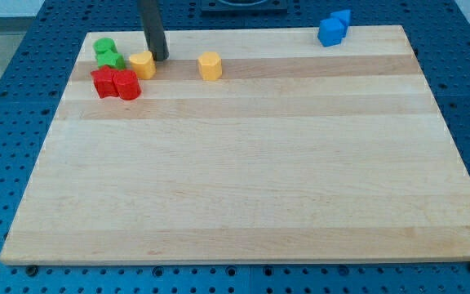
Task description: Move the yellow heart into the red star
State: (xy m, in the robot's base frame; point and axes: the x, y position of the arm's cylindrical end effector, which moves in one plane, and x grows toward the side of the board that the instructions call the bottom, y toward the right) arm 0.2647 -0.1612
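The yellow heart [143, 64] sits near the view's top left on the wooden board [243, 163]. It touches the upper right of a red block [126, 85], which stands beside the red star [104, 82] on its left. My tip [161, 57] rests just right of and slightly above the yellow heart, almost touching it. The rod rises from there to the view's top edge.
Two green blocks [104, 49] [112, 60] stand above the red star. A yellow hexagon-like block [210, 65] lies right of my tip. Two blue blocks [330, 32] [342, 19] sit at the board's top right edge.
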